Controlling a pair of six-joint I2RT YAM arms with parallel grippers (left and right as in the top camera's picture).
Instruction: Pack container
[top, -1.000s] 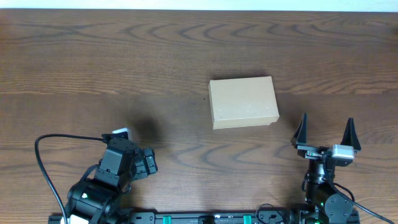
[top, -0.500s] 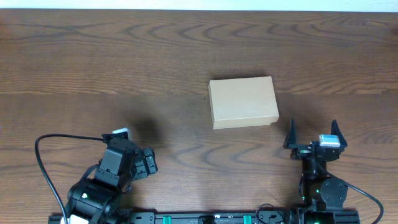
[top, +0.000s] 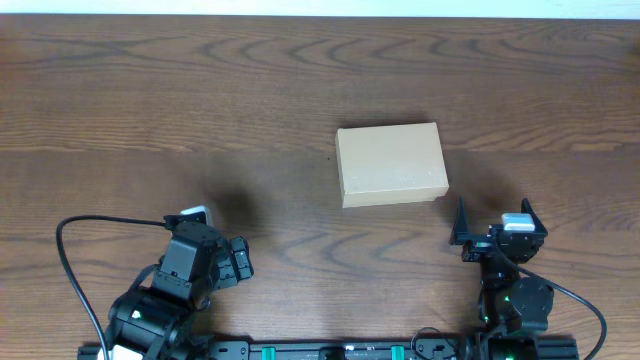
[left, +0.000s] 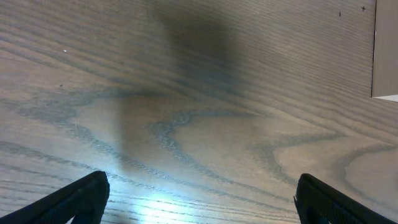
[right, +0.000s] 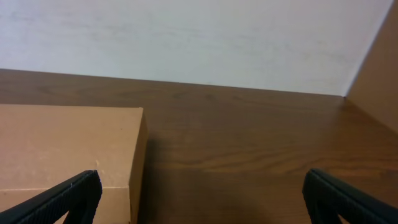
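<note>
The container (top: 391, 164) is a closed tan cardboard box, lying flat near the middle of the wooden table. It shows at the left of the right wrist view (right: 68, 158), and its corner shows at the right edge of the left wrist view (left: 386, 50). My right gripper (top: 494, 228) is open and empty, just right of and in front of the box; its fingertips (right: 202, 196) frame bare table beside the box's right wall. My left gripper (left: 199, 199) is open and empty over bare wood at the front left; in the overhead view the arm (top: 190, 265) hides its fingers.
A black cable (top: 75, 275) loops from the left arm at the front left. A pale wall (right: 186, 43) lies beyond the table's far edge. No markers or other loose items are in view.
My right gripper has moved left and slightly back toward me, nearer the box's front right corner, and stayed open. The left arm and the box have not moved.
</note>
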